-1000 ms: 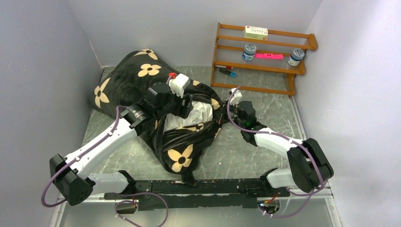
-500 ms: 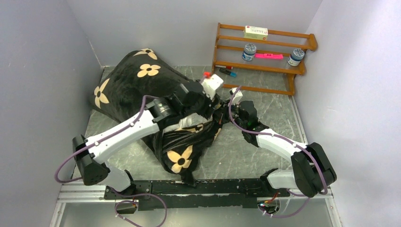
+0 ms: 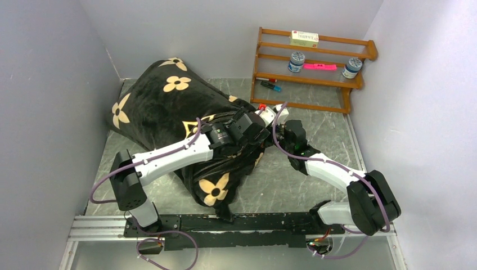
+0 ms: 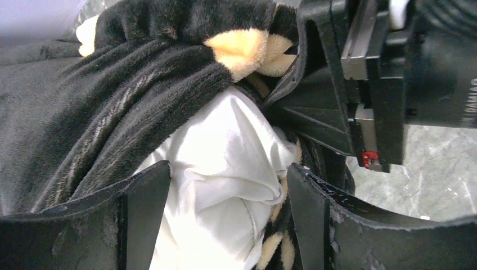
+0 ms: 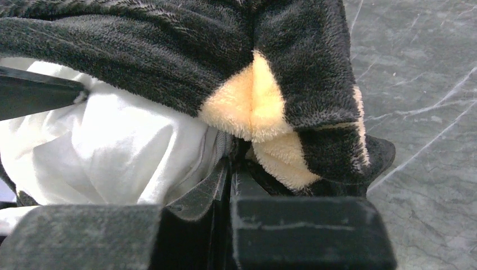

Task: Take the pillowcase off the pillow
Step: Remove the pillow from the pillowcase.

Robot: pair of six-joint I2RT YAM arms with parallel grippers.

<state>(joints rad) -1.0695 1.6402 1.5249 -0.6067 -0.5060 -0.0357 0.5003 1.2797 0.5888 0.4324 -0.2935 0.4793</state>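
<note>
Right gripper (image 5: 230, 180) clamps the pillowcase (image 3: 169, 95) hem, mid-table; left gripper (image 4: 225, 174) gapes wide astride the exposed pillow (image 4: 225, 140). Best: close those 2 fingers (image 4: 143, 214) on white cloth only, then pull left.

Pale grey-lilac walls (image 3: 50, 84) close the table (image 3: 275, 188) on the left, far and right sides. The table has a grey marble pattern. At the far right stands a wooden rack (image 3: 337, 40), carrying a white box (image 3: 304, 38), two jars (image 3: 296, 61) and a pink tag (image 3: 319, 66).
</note>
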